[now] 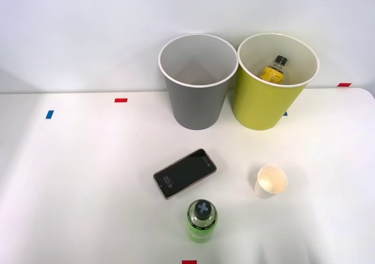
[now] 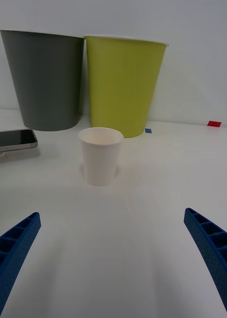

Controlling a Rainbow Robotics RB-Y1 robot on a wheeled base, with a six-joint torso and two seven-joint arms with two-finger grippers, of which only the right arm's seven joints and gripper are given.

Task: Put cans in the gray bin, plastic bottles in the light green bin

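The gray bin (image 1: 196,79) (image 2: 46,79) stands at the back of the table, with the light green bin (image 1: 274,82) (image 2: 124,84) touching its right side. A yellow-labelled plastic bottle (image 1: 275,69) with a black cap lies inside the light green bin. A small bright green plastic bottle (image 1: 201,220) with a dark cap and pale cross stands upright near the table's front edge. The cans are out of view. My right gripper (image 2: 113,263) is open low over the table, its blue ribbed fingers (image 2: 14,248) spread wide with nothing between them, facing the bins.
A white paper cup (image 1: 270,182) (image 2: 100,155) stands upright in front of the light green bin, directly ahead of my gripper. A dark phone (image 1: 184,172) (image 2: 14,140) lies flat in front of the gray bin. Small red and blue tape marks (image 1: 120,100) dot the table.
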